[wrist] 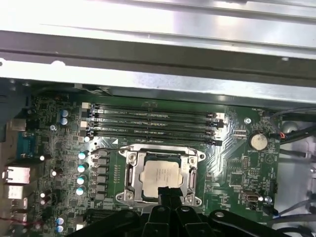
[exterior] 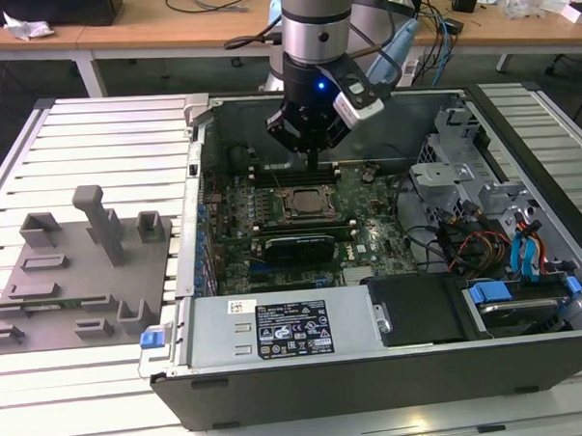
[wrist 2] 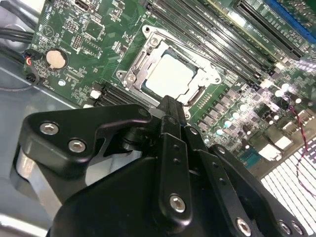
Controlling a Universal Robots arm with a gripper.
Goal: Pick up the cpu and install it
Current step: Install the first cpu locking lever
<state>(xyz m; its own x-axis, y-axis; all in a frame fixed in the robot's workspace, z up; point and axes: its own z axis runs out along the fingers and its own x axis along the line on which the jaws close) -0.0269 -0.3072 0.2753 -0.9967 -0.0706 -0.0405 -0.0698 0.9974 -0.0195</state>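
One open computer case [exterior: 394, 368] on the bench; one gripper [exterior: 313, 161] hangs over its green board [exterior: 369, 239], fingers drawn together, holding nothing. One chip [wrist: 160, 174] lies inside the metal socket frame [wrist: 129, 174], so placement looks done. Any next move needs no lift to clear the frame.

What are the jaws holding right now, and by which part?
Nothing, as far as shows: the cpu lies in the socket frame, with the gripper above its edge, jaws together.
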